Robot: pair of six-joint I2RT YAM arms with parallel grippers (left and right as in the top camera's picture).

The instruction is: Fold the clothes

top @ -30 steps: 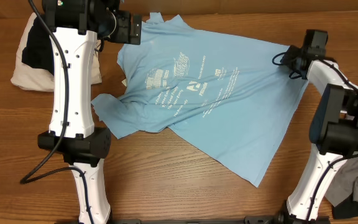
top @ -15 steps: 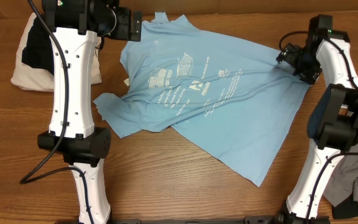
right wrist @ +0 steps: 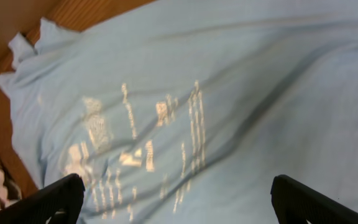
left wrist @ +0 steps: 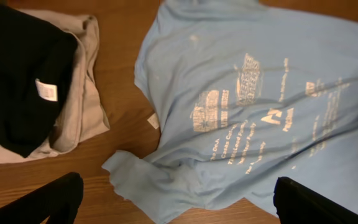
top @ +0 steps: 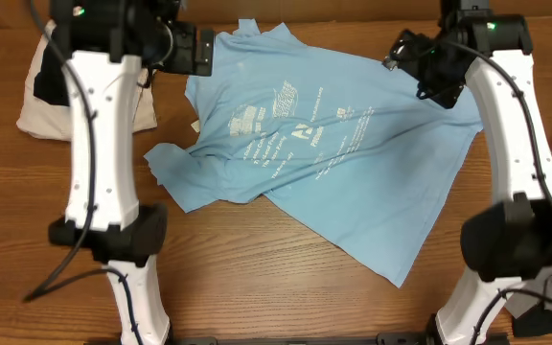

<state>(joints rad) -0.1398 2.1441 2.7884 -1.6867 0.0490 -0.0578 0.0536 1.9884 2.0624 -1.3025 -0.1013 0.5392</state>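
Here the blue T-shirt (top: 324, 153) lies spread out, print up, on the surface (top: 257, 278). The left gripper (top: 202, 50) hangs wide open and empty above its upper-left edge. The right gripper (top: 402, 57), equally wide and empty, hangs above its upper-right part. A beige-and-black pile (top: 46, 105) sits left of the T-shirt.

- A wooden bench (top: 257, 278) fills the overhead view, warm mid-brown, its grain running left to right.
- Thin darker lines cross the wood along the grain.
- The light is even, and shadows on the bench are soft-edged.
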